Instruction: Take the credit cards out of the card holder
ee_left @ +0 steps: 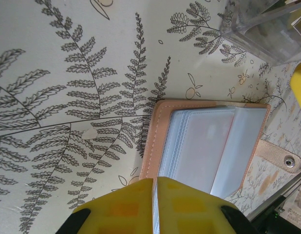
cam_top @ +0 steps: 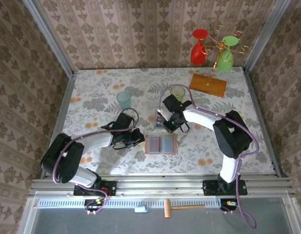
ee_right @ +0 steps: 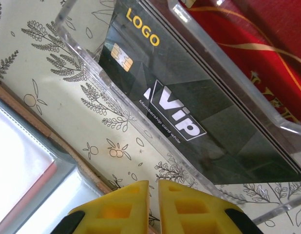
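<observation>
The card holder (cam_top: 160, 144) lies open and flat on the table, pink-bordered with clear pockets (ee_left: 204, 146). My left gripper (ee_left: 154, 180) is shut on its near-left edge, and the top view shows that gripper (cam_top: 139, 139) at the holder's left side. Two credit cards sit in a clear plastic tray (ee_right: 116, 92): a black VIP card (ee_right: 189, 112) in front and a dark red card (ee_right: 253, 44) behind. My right gripper (ee_right: 154, 183) hovers between tray and holder (ee_right: 33, 165), its jaws shut to a thin gap with nothing in it.
A teal cup (cam_top: 124, 99) and a green cup (cam_top: 178, 92) stand behind the arms. At the back right is a wire stand on an orange base (cam_top: 208, 85) with a red glass (cam_top: 199, 51) and a green glass (cam_top: 226, 58). The tray (cam_top: 161, 118) sits just behind the holder.
</observation>
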`<state>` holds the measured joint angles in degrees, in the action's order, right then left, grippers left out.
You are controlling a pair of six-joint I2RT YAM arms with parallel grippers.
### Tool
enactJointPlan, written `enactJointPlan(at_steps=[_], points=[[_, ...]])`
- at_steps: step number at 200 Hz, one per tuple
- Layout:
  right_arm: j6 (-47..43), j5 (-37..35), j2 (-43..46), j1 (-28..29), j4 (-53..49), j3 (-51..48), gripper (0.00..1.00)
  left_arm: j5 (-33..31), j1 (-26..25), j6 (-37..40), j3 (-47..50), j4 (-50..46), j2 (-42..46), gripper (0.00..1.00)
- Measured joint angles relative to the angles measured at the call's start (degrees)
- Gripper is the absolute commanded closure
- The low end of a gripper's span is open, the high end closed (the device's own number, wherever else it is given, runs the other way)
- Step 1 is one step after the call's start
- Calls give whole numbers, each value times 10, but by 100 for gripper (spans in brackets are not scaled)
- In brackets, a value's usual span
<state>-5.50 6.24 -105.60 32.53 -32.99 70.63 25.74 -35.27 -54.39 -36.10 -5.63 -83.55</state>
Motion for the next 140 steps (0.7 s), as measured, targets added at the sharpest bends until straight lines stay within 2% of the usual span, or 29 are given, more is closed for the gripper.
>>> enactJointPlan(at_steps=[42, 71, 140], points=[[15, -12, 6, 5, -1, -1, 87, 4, -5, 0, 0, 12, -5, 90], [46, -14, 45, 13, 1, -17, 87, 9, -11, 0, 0, 19, -16, 91], [226, 32, 131, 32, 55, -94, 89, 15, -15, -5, 1, 28, -20, 93]])
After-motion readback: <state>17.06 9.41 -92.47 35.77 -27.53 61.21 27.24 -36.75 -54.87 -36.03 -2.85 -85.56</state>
